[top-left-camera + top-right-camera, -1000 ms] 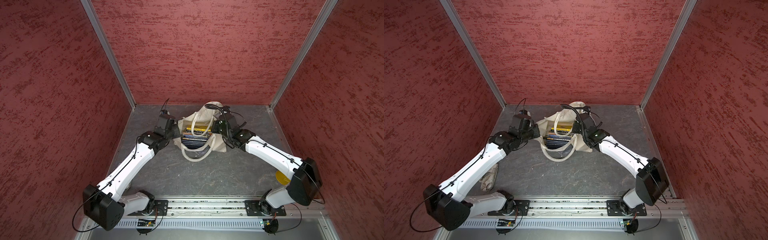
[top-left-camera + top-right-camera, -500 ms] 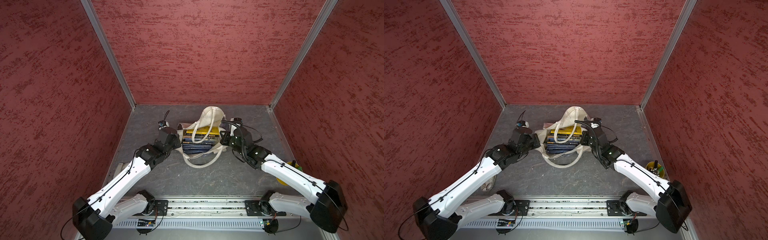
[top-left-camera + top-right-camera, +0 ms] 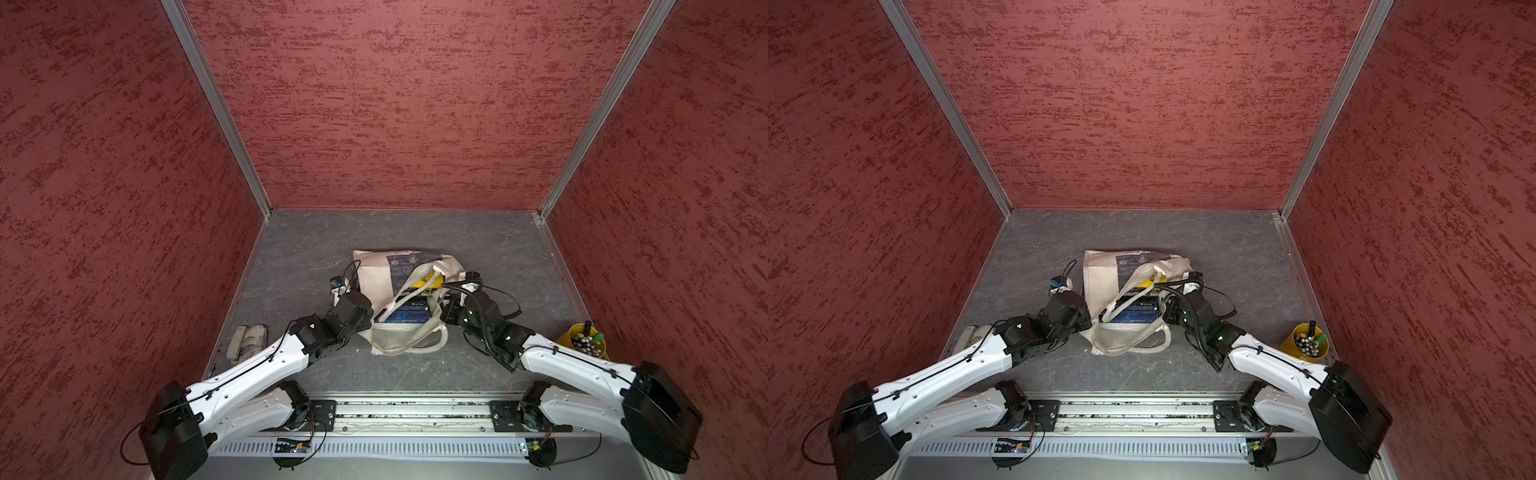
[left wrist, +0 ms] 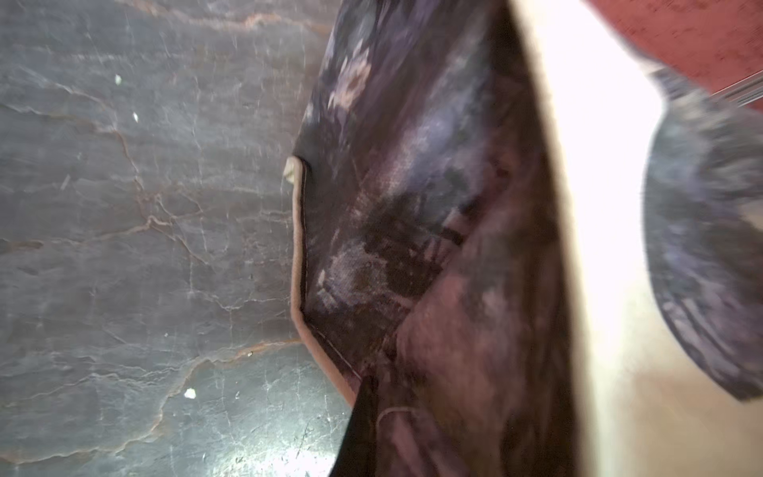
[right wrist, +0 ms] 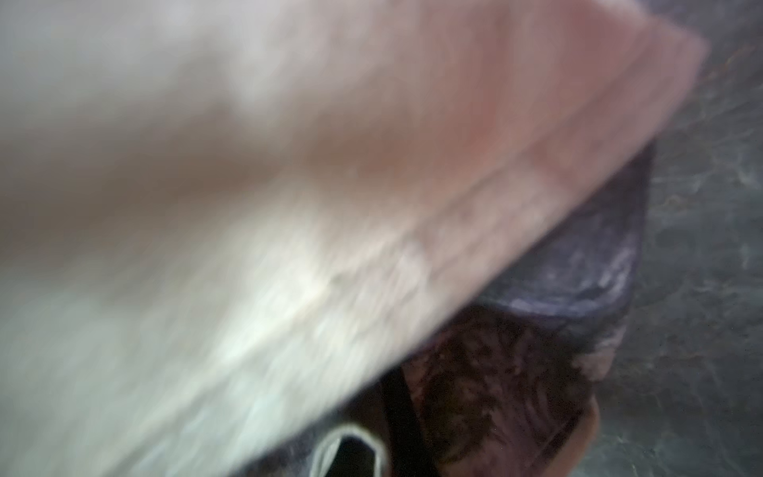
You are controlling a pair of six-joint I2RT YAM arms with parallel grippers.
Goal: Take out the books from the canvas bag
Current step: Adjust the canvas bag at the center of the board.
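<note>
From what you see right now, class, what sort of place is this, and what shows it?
Probably a robot test booth: red panel walls, two white arms on a metal rail, a canvas bag staged between them.

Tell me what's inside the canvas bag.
A stack of dark navy books lies in the canvas bag, a yellow book at its far end. A cream handle crosses them; how many lie underneath is covered.

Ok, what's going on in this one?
The left gripper and right gripper are shut at either side of the mouth of a bag lying on the table, apparently pinching its cloth. The books are stacked inside, showing at the opening; none is out yet.
</note>
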